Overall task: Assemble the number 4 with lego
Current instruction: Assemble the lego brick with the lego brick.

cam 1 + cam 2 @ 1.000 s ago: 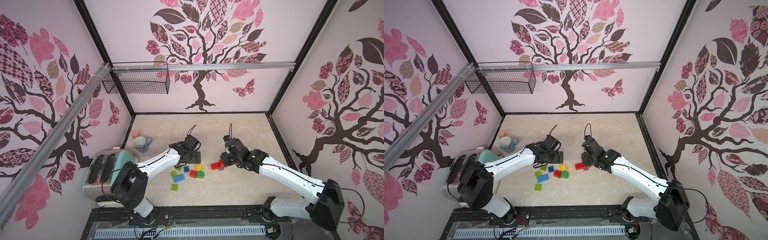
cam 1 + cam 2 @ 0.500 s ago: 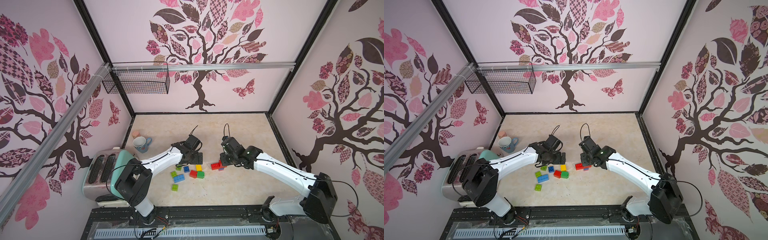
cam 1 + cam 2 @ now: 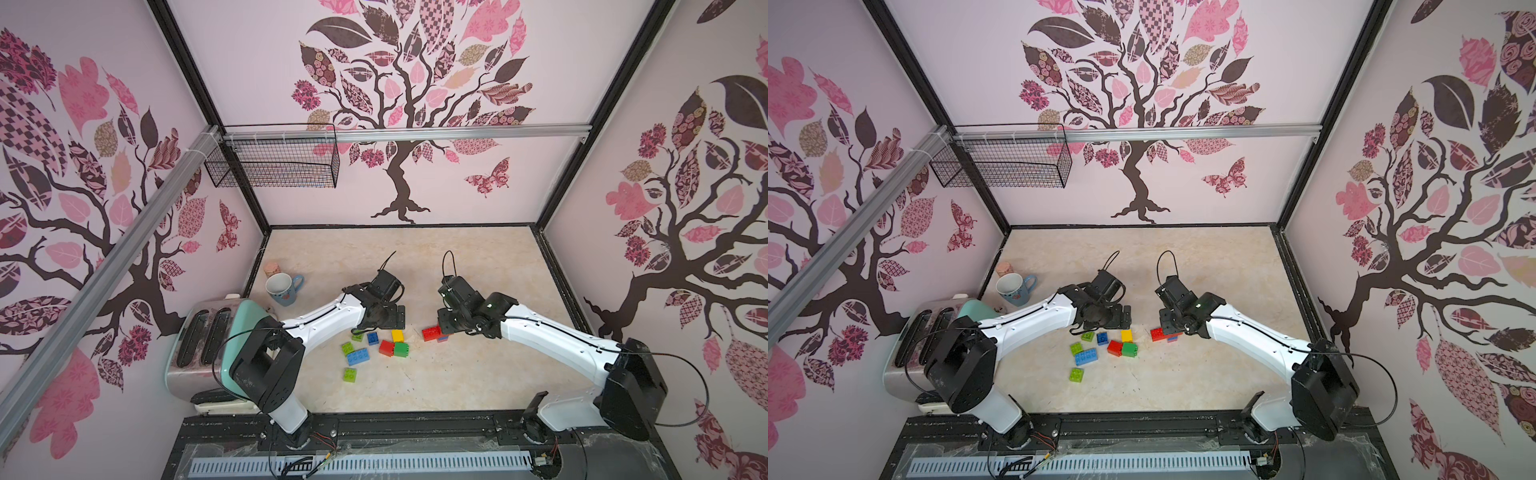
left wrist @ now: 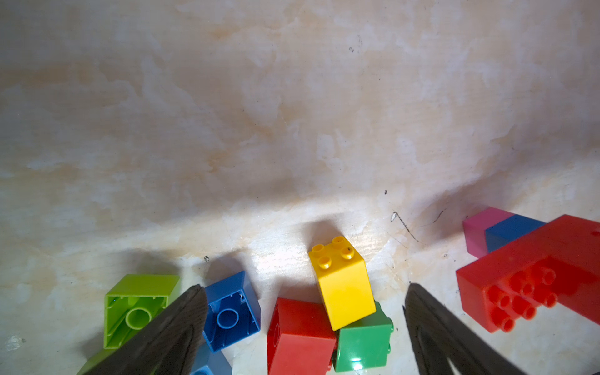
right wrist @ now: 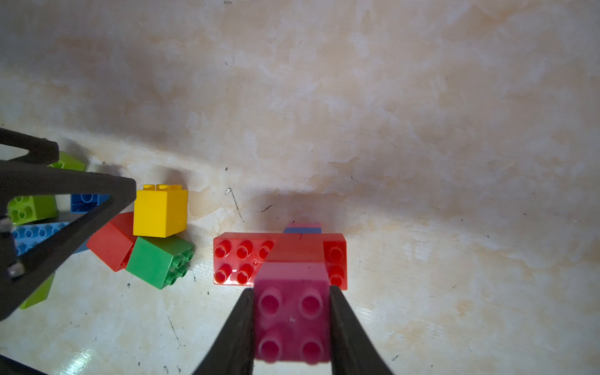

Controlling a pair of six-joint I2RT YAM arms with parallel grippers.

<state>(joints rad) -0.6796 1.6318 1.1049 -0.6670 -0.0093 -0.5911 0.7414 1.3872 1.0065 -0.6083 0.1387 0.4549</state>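
Note:
My right gripper point(image 5: 291, 290) is shut on a pink lego brick point(image 5: 292, 324) that sits on a small red brick on top of a long red brick point(image 5: 240, 259) point(image 3: 431, 332). A blue brick point(image 4: 513, 229) and another pink one point(image 4: 480, 227) lie behind the red one. My left gripper point(image 4: 304, 288) hangs open just over a loose cluster: yellow point(image 4: 341, 282) point(image 3: 397, 335), red point(image 4: 298, 334), green point(image 4: 363, 344) and an upturned blue brick point(image 4: 232, 308). Lime bricks point(image 3: 347, 348) and a long blue brick point(image 3: 358, 356) lie to the left. Nothing is between the left fingers.
A blue mug point(image 3: 283, 289) and a small pink cup point(image 3: 272, 268) stand at the back left. A mint toaster point(image 3: 208, 345) fills the left front corner. A wire basket point(image 3: 274, 160) hangs on the back wall. Walls enclose three sides.
The right wrist has come down slightly, still gripping the pink brick. The left gripper has barely moved and the loose bricks lie as before.

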